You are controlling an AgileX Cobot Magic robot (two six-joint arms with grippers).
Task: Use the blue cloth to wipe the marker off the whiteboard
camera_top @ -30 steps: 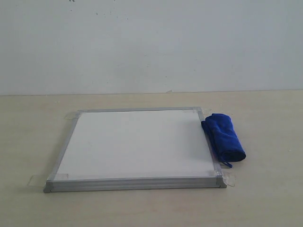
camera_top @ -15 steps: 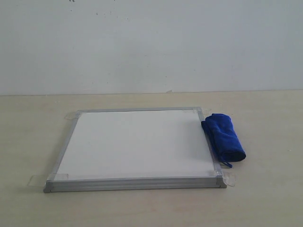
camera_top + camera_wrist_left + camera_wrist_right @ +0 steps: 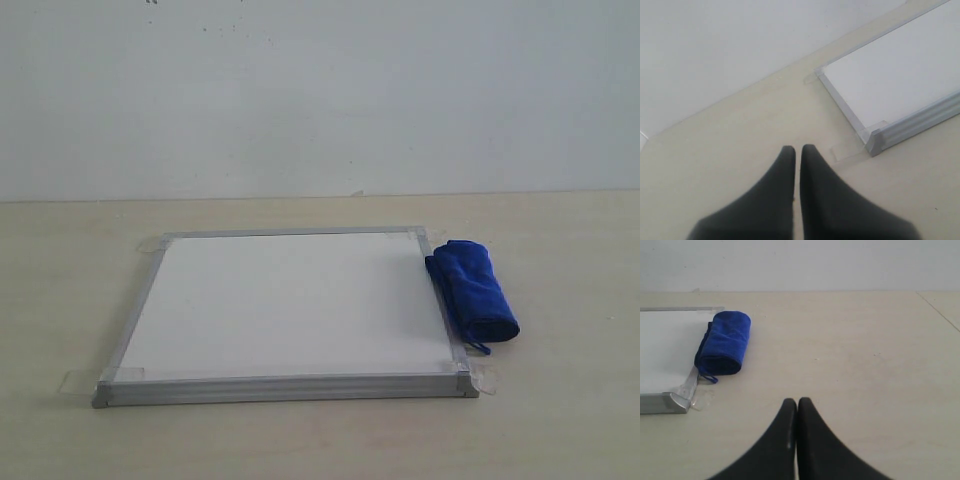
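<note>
The whiteboard [image 3: 285,305] lies flat on the table, silver-framed, with clear tape tabs at its corners. No red marker lines show on its white face in any view. A rolled blue cloth [image 3: 474,290] rests against the board's right edge, also seen in the right wrist view as the blue cloth [image 3: 724,342]. My left gripper [image 3: 797,148] hovers over bare table off the board's corner [image 3: 875,140], shut and empty. My right gripper [image 3: 797,401] is shut and empty too, well away from the cloth. Neither gripper appears in the exterior view.
The beige table [image 3: 560,420] runs back to a plain white wall [image 3: 320,90]. A table seam or edge [image 3: 940,310] shows far from the cloth in the right wrist view. Tape tabs [image 3: 75,381] stick out from the board's corners.
</note>
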